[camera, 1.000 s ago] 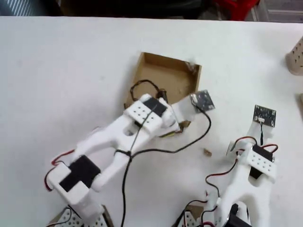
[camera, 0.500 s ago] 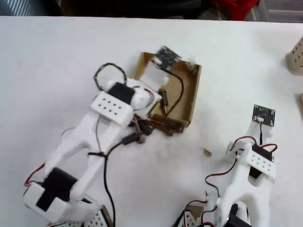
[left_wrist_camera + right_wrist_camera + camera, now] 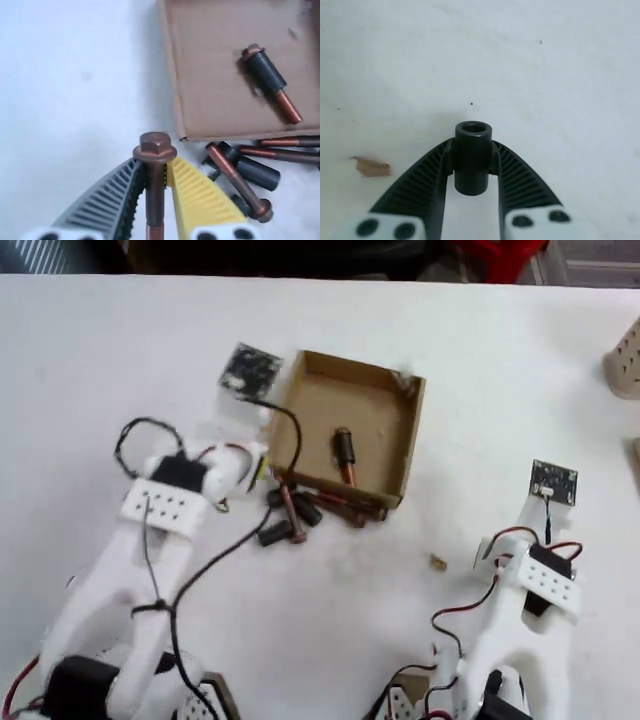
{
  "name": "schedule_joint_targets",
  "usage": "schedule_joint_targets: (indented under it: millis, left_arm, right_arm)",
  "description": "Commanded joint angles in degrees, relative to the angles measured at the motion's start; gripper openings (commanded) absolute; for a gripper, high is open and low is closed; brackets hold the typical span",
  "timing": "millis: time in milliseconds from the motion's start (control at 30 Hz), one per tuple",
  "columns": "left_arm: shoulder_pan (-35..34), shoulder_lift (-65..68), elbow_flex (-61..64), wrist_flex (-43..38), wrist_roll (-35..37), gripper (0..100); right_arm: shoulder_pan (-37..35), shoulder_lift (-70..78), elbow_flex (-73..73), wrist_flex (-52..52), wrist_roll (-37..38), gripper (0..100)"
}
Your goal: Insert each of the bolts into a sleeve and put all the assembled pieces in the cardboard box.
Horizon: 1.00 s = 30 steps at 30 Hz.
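Bolt (image 3: 155, 149) stands clamped in left hand (image 3: 156, 165); right hand (image 3: 472, 149) grips sleeve (image 3: 472, 167).

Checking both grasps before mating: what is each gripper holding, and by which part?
Left gripper clamps a bolt by its shank, just under the head. Right gripper clamps a black sleeve around its middle.

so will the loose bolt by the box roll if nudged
Probably: the bolt has a round shank, though its wider head should curve the path. Looks metal, so likely stiff. The sleeve beside it may block it.
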Motion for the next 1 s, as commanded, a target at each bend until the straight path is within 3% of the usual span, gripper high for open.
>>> schedule_joint_targets:
  millis: [0, 233, 533, 700, 967]
  left_arm:
    - [-6.02, -9.1, 9.93, -11.34, 0.7, 7]
    - [-15.25, -15.69, 24.97, -22.24, 0.53, 7]
    - [-23.25, -18.24, 36.66, -30.51, 0.35, 7]
    - [-25.45, -18.15, 39.03, -33.93, 0.35, 7]
    - [-25.63, -18.15, 39.21, -34.02, 0.35, 7]
  right_arm:
    - [-2.24, -1.36, -0.26, -1.01, 0.26, 1.8]
    - [-6.64, -1.8, -0.53, -1.01, 0.26, 1.8]
    - [-19.65, -1.89, -0.7, -9.19, -0.09, 1.8]
    - [-25.45, -4.18, -2.46, -10.68, -6.95, 1.7]
    - [-36.53, -14.46, -3.16, -11.21, -7.38, 1.7]
